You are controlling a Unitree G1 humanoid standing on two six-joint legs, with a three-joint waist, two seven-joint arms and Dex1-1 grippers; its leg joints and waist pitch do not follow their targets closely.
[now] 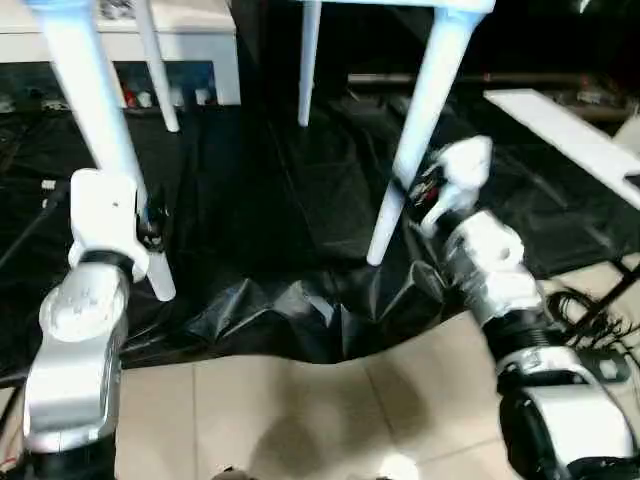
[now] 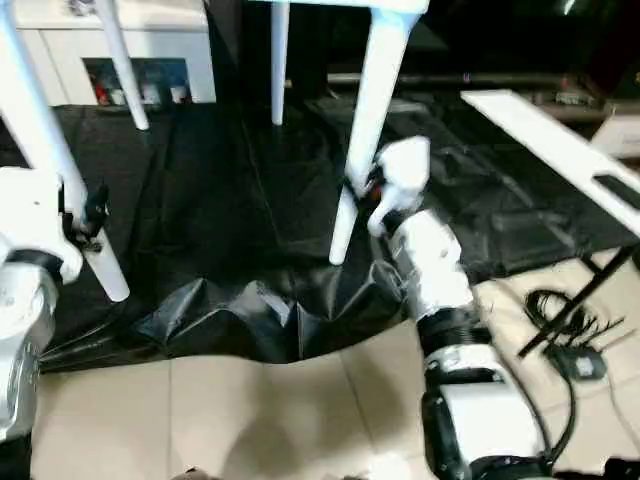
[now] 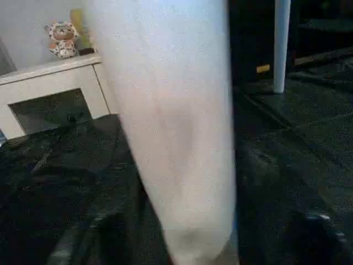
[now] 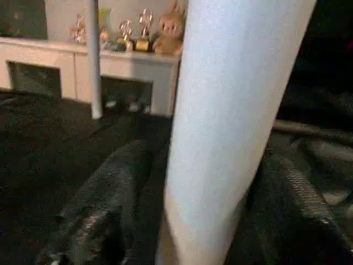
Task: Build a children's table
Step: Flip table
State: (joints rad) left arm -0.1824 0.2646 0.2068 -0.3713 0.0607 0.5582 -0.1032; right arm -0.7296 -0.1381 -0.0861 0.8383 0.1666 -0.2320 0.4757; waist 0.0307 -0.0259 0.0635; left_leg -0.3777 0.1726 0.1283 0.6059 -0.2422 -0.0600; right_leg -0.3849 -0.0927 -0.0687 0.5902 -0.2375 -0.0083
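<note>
Black crinkled plastic sheeting (image 1: 300, 200) covers the floor, meeting beige tiles (image 1: 300, 410) toward six o'clock. On it we see the white plastic children's table (image 1: 390, 5) standing on its four long tapered round legs. Our left gripper (image 1: 150, 225) is at the ten o'clock near leg (image 1: 95, 110), our right gripper (image 1: 415, 190) at the two o'clock near leg (image 1: 420, 120). Whether either grips, we cannot tell.

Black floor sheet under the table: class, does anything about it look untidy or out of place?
Yes. The black floor sheet's near edge is bunched into creased folds between the two front legs, leaving the beige tiles exposed.
</note>
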